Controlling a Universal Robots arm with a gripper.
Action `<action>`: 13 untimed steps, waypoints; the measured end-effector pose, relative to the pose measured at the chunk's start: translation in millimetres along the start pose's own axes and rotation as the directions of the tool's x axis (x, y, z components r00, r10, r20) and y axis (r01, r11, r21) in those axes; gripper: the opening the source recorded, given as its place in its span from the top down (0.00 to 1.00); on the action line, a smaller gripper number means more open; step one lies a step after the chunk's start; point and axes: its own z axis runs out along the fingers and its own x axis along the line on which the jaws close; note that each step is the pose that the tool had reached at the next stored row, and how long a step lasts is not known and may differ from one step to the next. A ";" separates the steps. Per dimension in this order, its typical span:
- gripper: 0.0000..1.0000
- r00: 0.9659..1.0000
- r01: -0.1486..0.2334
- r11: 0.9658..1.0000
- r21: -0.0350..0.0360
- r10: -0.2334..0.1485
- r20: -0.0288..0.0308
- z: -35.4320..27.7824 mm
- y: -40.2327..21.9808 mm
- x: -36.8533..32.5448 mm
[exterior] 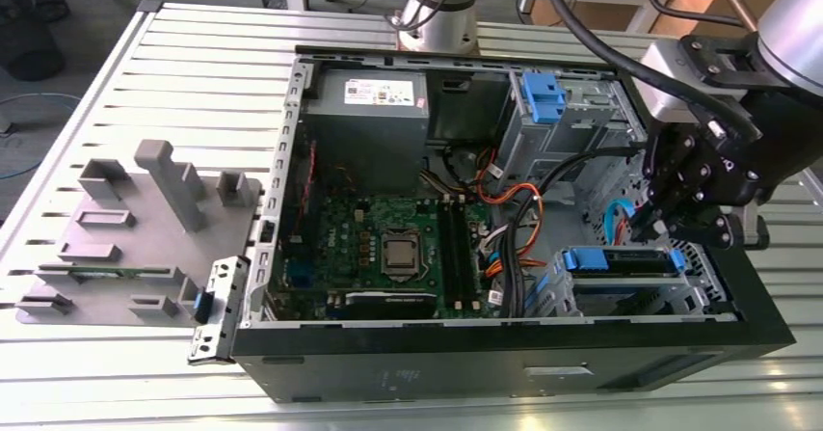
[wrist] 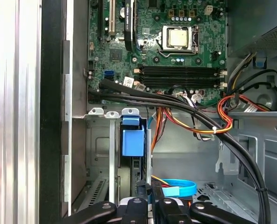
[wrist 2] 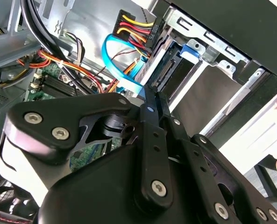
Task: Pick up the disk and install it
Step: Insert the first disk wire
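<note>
The disk (exterior: pixel 622 261) sits in the lower drive bay at the front corner of the open computer case (exterior: pixel 515 354), on the exterior view's right. Its blue rail tab (wrist: pixel 132 140) faces up between the bay's metal walls. In the second wrist view the disk (wrist 2: pixel 168 70) lies edge-on in that bay. My gripper (exterior: pixel 650 227) hovers just above and beside the bay, apart from the disk. Its black fingers (wrist: pixel 143 198) are nearly closed on something thin, most likely a light-blue data cable (wrist 2: pixel 117 65).
Black cable bundles (wrist: pixel 185 105) and orange and red wires (wrist: pixel 224 112) cross the case beside the bay. An upper metal cage with a blue latch (exterior: pixel 541 98) stands behind. A grey power-supply box (exterior: pixel 373 98) and the motherboard (exterior: pixel 385 248) lie towards the exterior view's left. A grey fixture (exterior: pixel 129 228) rests on the slatted table.
</note>
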 end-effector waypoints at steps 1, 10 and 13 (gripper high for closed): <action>0.84 1.000 0.002 1.000 0.003 -0.002 0.000 0.6 0.4 0.1; 0.84 1.000 0.015 1.000 0.020 -0.015 0.002 4.1 5.7 2.4; 0.84 1.000 0.015 1.000 0.021 -0.016 0.012 4.0 5.7 3.2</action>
